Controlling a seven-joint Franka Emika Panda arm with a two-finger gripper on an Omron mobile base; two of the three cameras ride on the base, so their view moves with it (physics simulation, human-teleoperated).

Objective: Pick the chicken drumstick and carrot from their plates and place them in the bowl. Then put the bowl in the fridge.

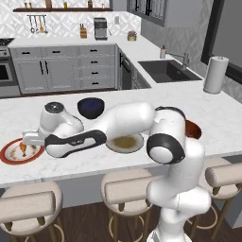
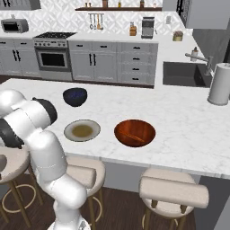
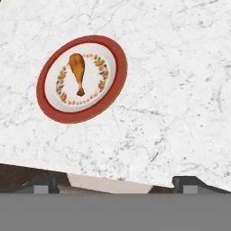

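The gripper (image 1: 29, 140) is spread wide with nothing between its fingers, hanging over the front left part of the island counter (image 1: 212, 113), just beside the red-rimmed plate (image 1: 9, 158). In the hand view the fingertips (image 3: 40, 185) barely poke up at the bottom, sitting over the counter's front edge, and the plate is further up with the chicken drumstick (image 3: 77, 72) lying in the middle of its cream centre (bone end pointing back toward the gripper, fat end away).

Further along the counter toward the right, the grey-rimmed plate (image 2: 82, 130) sits near the front edge with nothing orange on it. The red-orange bowl (image 2: 134, 133) is just to its right, also near the front edge, and there's an orange-ish streak inside that looks like the carrot (image 2: 131, 136), though it's too small to be sure. The dark blue bowl (image 2: 74, 96) is behind the grey plate, toward the middle.

So I'd say the drumstick pick is the step in hand. The hand isn't centred over it yet, so the next move calls for sliding out over the plate, lining the open fingers across the narrow part of the drumstick, then dropping down and closing. Fridge part comes way later.
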